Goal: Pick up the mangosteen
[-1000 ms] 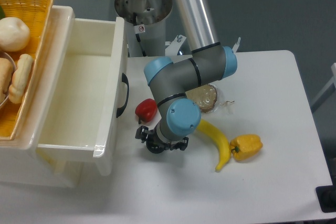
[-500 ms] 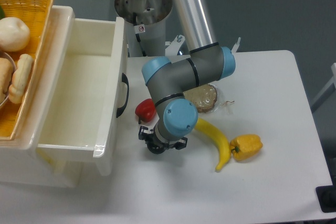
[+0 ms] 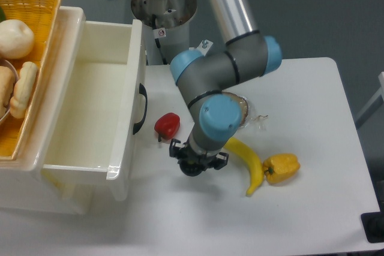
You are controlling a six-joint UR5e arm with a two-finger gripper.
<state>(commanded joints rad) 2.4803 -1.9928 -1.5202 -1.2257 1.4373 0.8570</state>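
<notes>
Gripper [image 3: 193, 163] closed around the dark mangosteen [image 3: 191, 168], just above the bench [image 3: 300, 220], right of red pepper [image 3: 167, 125]

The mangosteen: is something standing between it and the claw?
Nothing visible does. The claw is directly around a dark round thing, apparently the mangosteen. The red pepper and banana lie off to the sides, apart.

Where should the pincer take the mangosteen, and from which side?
Across its round middle, from straight above. The mangosteen shows only as a dark round edge under the pincer, so any width across it should serve. The red pepper sits apart to its upper left and the banana to its right, so a top approach looks clear.
</notes>
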